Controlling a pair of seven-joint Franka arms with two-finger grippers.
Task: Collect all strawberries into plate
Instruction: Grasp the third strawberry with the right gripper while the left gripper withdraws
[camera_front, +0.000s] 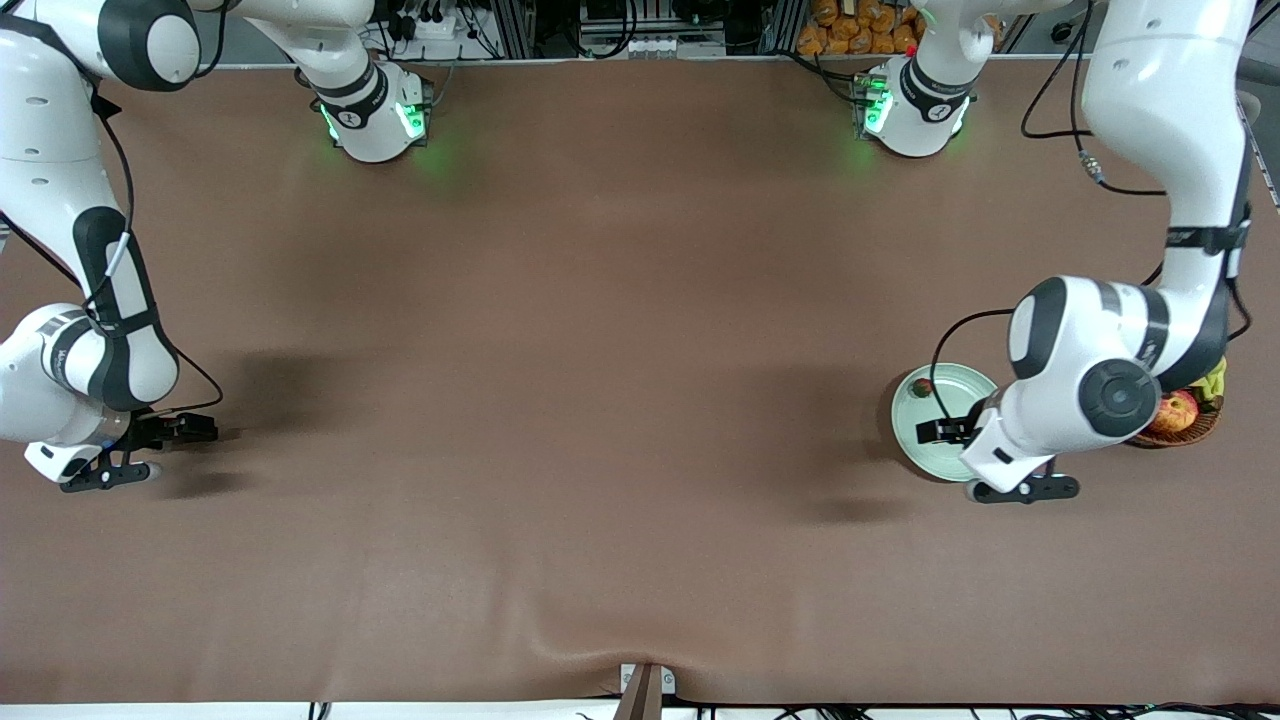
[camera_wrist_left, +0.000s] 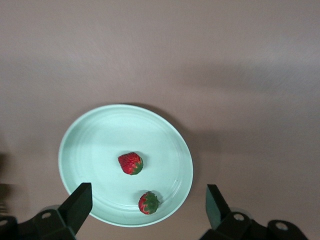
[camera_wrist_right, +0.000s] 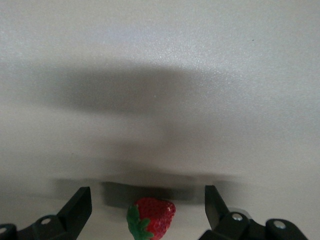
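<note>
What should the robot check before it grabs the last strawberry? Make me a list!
1. Two strawberries lie in the plate, one near the middle, one near the rim: ok.
2. Third strawberry lies on the table between the right gripper's fingers, not in the plate: not ok yet.
3. Right gripper open, fingers either side of that berry: ok.
4. Left gripper open over the plate, holding nothing: ok.
5. Path from the right arm's end of the table to the plate: the left arm hangs over the plate, so not ok.
6. Wicker basket beside the plate, apart from it: ok.
</note>
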